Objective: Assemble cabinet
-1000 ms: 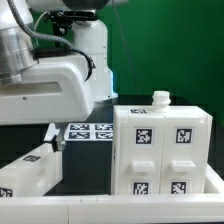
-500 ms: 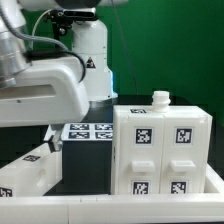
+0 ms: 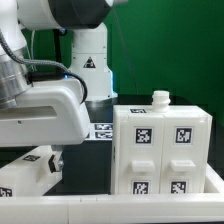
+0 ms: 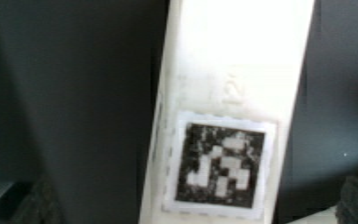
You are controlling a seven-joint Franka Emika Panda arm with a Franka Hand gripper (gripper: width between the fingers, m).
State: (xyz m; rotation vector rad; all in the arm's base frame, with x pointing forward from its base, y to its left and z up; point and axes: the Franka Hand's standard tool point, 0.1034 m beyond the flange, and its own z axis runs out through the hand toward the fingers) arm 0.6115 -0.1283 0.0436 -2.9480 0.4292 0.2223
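The arm (image 3: 40,105) fills the exterior view's left, low over the black table (image 3: 85,165). The main part of the cabinet (image 3: 163,150) stands upright on the table at the exterior view's right. It is a white box, its front shows 4 square black-and-white tags, and a small white knob (image 3: 160,98) sits on its top. A long white panel (image 3: 25,172), also with tags, stands on its narrow edge on the table at the exterior view's lower left, under the arm and well apart from the box. Between the arm and the box, 1 corner of the marker board (image 3: 101,130) shows on the table, and behind it stands the white pedestal (image 3: 90,50) with a triangle sticker, in front of a green wall (image 3: 170,45). A low white rim (image 3: 120,212) runs along the near edge.

In the wrist view the gripper (image 4: 179,200) hangs above this panel (image 4: 229,70), which shows 1 blurred tag. The 2 fingers (image 4: 5,200) appear only as dim grey shapes, 1 on each side of the panel. They stand spread wide and do not seem to touch it, so the hand looks released and grasps nothing, though the picture is not sharp.
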